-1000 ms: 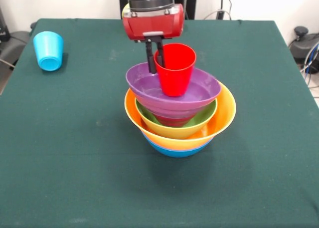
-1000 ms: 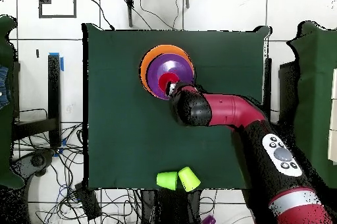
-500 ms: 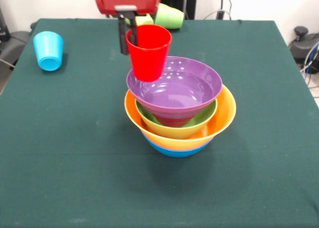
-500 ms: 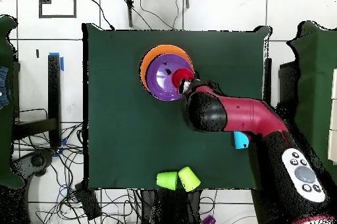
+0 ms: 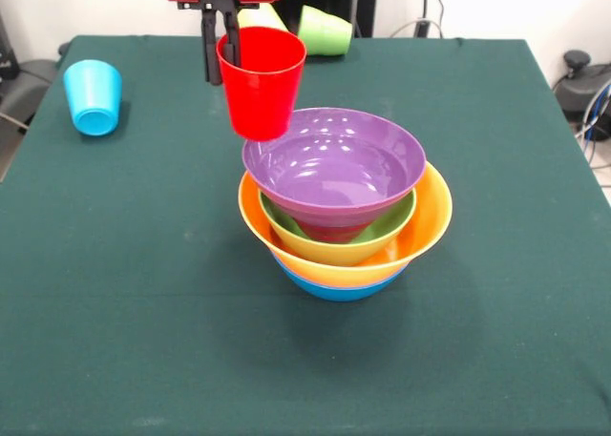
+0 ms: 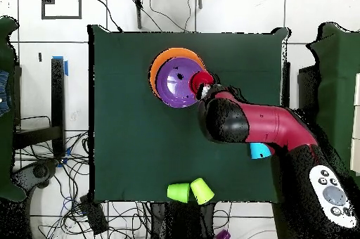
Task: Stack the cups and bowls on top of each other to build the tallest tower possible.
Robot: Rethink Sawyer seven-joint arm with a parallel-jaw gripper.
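Observation:
My gripper [image 5: 221, 59] is shut on the rim of the red cup [image 5: 260, 85], one finger inside and one outside. It holds the cup upright in the air, beside and above the left edge of the tower. The tower has a purple bowl [image 5: 334, 164] on top, then a red bowl [image 5: 329, 232], a green bowl [image 5: 382, 228], the orange bowl [image 5: 430, 212] and the blue bowl [image 5: 334, 289]. In the overhead view the red cup [image 6: 202, 79] is at the edge of the purple bowl [image 6: 176, 85], with my arm [image 6: 235, 120] behind it.
The sky blue cup [image 5: 93, 95] lies on its side at the left, and shows in the overhead view [image 6: 259, 151]. The yellow-green cup [image 5: 258, 16] and green cup [image 5: 326, 31] lie at the table's far edge by the pedestal.
The gripper has lifted the red cup out of the purple bowl and carried it up and to the left in the front view. The bowls have not moved.

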